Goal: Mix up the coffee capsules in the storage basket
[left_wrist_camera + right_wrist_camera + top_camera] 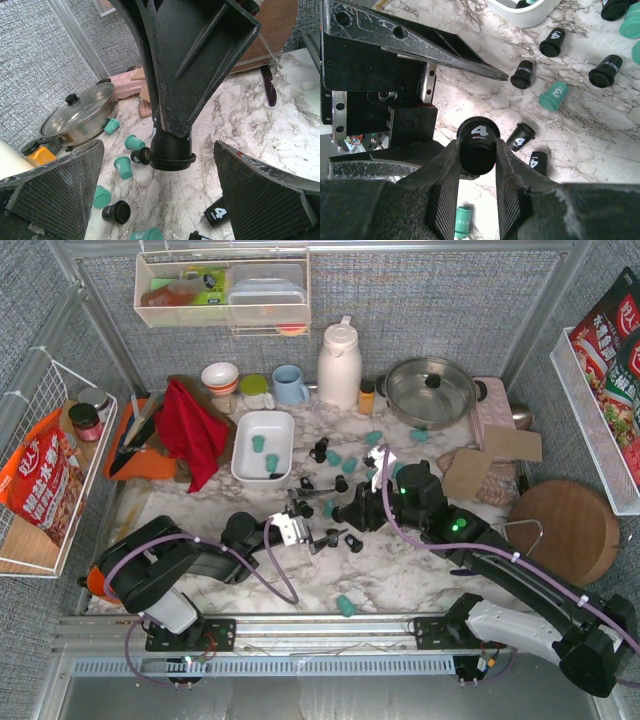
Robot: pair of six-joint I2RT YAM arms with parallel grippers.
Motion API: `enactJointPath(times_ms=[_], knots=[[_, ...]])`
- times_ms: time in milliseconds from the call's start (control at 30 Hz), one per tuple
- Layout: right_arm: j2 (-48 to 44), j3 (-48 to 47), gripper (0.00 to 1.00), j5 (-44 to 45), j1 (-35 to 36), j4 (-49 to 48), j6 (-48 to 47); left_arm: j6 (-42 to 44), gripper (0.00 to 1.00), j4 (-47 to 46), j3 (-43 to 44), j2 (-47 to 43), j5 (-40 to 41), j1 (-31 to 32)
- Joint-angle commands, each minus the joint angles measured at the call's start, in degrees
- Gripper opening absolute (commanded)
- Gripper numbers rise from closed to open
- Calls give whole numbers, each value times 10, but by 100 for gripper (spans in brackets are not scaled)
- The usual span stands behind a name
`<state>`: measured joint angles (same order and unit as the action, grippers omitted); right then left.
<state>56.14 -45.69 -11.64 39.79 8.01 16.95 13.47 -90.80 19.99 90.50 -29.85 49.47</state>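
We judge the coffee capsules point(349, 465) to be light, stiff little cups with smooth, tapered walls. They are easy to lift but apt to squirt out of a pinch or roll when they lie on their sides, so the best hold is across the body just behind the flared rim, with modest pressure to avoid denting. The right gripper point(478, 150) is clamped on one black capsule point(478, 137) marked 4, raised above the marble table point(400, 570). Its long axis appears to run roughly along the fingers, the wider rim pointing outward toward the left gripper point(318, 538), which stands spread wide and empty just in front of it. Most other capsules lie scattered on the marble, teal and black, pointing every way — some on their sides. Only two teal ones and a black one sit in the storage basket point(240, 455), which lies close by, behind the left gripper and to the back left of the right one.
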Motion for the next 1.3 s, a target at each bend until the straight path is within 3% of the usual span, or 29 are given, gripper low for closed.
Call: enactJointPath(times_ms=[0, 267, 500, 667, 1033, 1267], knots=[[2, 2, 30, -17, 0, -33, 11, 13, 94, -29, 3, 3, 6, 5], [1, 5, 30, -21, 0, -40, 17, 23, 62, -29, 1, 8, -5, 8], [2, 6, 31, -23, 0, -44, 21, 29, 53, -28, 1, 8, -5, 9], [5, 6, 37, -22, -1, -44, 23, 28, 48, -28, 0, 8, 0, 9], [-5, 5, 62, 8, -1, -26, 18, 22, 44, -29, 1, 10, 26, 9], [-50, -20, 71, 64, -8, 48, -31, 23, 44, -31, -13, 13, 142, 3]])
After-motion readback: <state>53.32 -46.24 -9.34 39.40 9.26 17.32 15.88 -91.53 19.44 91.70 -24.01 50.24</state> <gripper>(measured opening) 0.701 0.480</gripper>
